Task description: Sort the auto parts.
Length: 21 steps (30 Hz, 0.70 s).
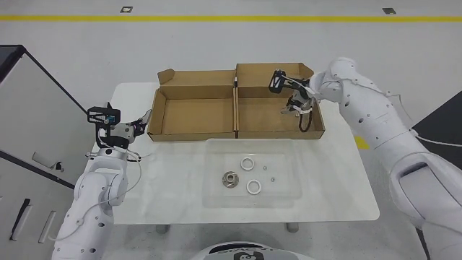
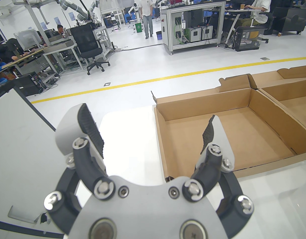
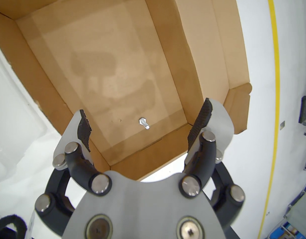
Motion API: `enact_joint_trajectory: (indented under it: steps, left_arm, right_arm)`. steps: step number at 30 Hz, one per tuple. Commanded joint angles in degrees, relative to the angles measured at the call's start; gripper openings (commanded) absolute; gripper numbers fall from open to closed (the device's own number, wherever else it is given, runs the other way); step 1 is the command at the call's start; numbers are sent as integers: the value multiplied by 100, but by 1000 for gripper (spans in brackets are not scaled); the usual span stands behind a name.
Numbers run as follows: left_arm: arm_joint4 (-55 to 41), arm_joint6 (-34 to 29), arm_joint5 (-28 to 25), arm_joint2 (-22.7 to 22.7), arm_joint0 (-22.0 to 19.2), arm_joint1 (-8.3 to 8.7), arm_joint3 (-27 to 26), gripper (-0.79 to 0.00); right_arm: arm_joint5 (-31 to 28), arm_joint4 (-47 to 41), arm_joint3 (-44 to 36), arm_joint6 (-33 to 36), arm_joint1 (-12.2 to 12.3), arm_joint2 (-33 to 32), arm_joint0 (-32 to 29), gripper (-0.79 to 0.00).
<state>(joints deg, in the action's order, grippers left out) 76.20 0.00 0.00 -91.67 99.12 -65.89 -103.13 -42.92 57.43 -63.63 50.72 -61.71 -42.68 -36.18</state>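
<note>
Jaws of the right gripper [image 3: 144, 118] stand apart with nothing clamped, held above the right carton [image 3: 68, 58]. One bolt [image 3: 143, 123] (hex head, short shank) lies on its side on the carton floor, seen through the gap between the two fingers and touching neither. Jaws of the left gripper [image 2: 149, 120] are likewise spread and empty, held over the table [image 2: 128, 125], with the left carton [image 2: 217, 135] just beside the fingertips, its outer wall nearest them. Well apart from both sets of jaws, the clear tray [image 1: 216, 195] holds two white rings [image 1: 247, 164], a flanged metal hub [image 1: 229, 180] and two small pieces [image 1: 265, 167] too small to identify.
</note>
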Motion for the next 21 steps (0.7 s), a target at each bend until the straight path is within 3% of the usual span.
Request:
enact_joint_trajectory:
  steps: [1,6,11,21]
  left_arm:
    - [0,0,0,0,0,0,0,0]
    - [0,0,0,0,0,0,0,0]
    - [0,0,0,0,0,0,0,0]
    - [0,0,0,0,0,0,0,0]
  right_arm:
    - [7,-82,-687,265,160,-293,-298,0]
    - [33,-343,-2122,1044,507,-1002,-1020,0]
    - [232,-519,-3206,1296,813,-1300,-1594,0]
    - [205,-1126,-4063,1270,1459,-594,-1648,0]
